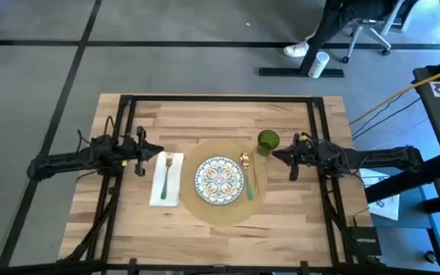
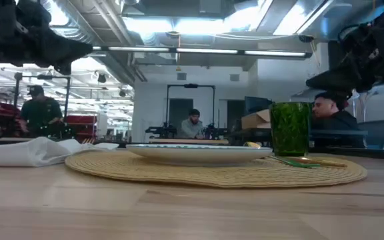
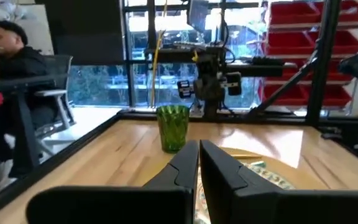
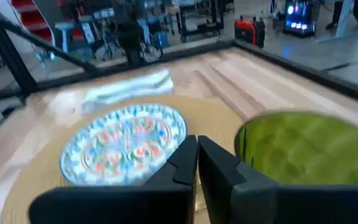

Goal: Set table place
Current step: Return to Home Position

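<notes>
Two pincers closed on nothing: left gripper [image 1: 157, 150] near napkin [image 1: 166, 182], right gripper [image 1: 276, 156] beside cup [image 1: 267, 140]. We read "NETGEAR" on box [image 1: 365, 243].

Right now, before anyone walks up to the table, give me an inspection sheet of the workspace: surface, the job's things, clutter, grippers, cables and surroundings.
Surface: wooden table, pale planks in a black frame.
Job's things: the round placemat holds a patterned plate, with a spoon and a knife on the right arm's side. A fork lies on a white napkin beside the mat. A green cup stands upright by the mat's far rim.
Clutter: nothing seen.
Grippers: left gripper raised near the napkin's far end; right gripper raised beside the cup. Both jaws are shut and empty.
Cables: yellow cable off the table.
Surroundings: office chair, a person's shoe, people beyond.
</notes>
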`<act>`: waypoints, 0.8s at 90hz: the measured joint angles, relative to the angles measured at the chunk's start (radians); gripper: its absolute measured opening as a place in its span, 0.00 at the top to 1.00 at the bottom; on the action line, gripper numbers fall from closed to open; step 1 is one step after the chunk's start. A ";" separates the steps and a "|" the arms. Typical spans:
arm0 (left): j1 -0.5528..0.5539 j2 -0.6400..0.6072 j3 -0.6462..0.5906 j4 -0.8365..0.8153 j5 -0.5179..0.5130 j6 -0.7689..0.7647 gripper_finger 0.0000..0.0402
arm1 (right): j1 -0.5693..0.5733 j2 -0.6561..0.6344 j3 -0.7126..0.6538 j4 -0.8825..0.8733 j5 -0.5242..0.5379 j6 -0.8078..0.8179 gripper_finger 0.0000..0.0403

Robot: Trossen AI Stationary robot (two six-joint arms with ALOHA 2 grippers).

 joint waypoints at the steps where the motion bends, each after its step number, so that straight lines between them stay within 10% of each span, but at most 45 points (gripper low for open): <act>1: 0.000 0.000 0.000 -0.003 -0.002 0.000 1.00 | 0.000 0.000 0.000 -0.004 0.000 0.000 1.00; 72: 0.000 0.003 0.000 -0.053 -0.014 -0.026 1.00 | 0.000 -0.128 0.000 -0.024 0.008 -0.191 1.00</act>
